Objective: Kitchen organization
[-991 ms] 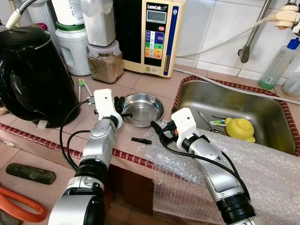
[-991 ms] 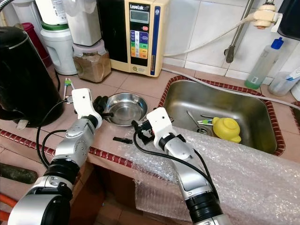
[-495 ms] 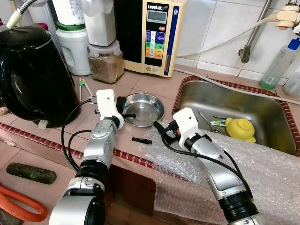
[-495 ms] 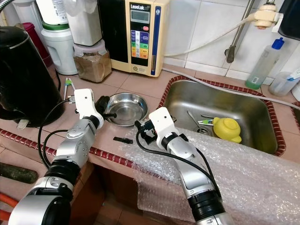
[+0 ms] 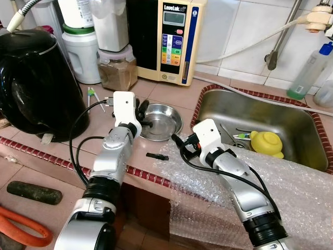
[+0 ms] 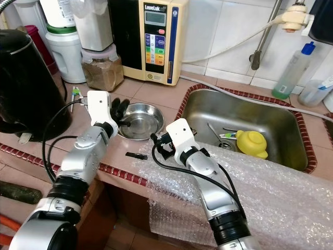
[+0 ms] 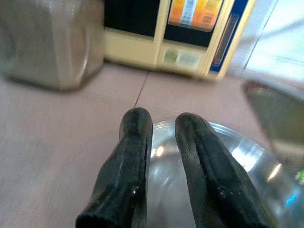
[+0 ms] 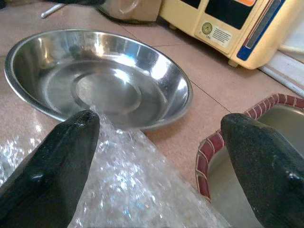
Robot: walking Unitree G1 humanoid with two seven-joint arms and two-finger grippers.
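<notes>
A shallow steel bowl sits on the tiled counter beside the sink. My left gripper is above the bowl's left rim. In the left wrist view its fingers straddle the rim, one outside and one inside, with a narrow gap between them. My right gripper stands open just off the bowl's right side, low over the edge of a bubble wrap sheet. In the right wrist view the steel bowl lies straight ahead, with the wrap between the wide-apart fingertips.
A small black piece lies on the counter near the front edge. The sink holds a yellow object and utensils. A black kettle, a jar of brown powder and a water ionizer stand behind.
My left gripper has risen and moved slightly to the right, above the bowl's left rim. The right gripper has crept slightly away from the bowl. The bowl stays in place.
</notes>
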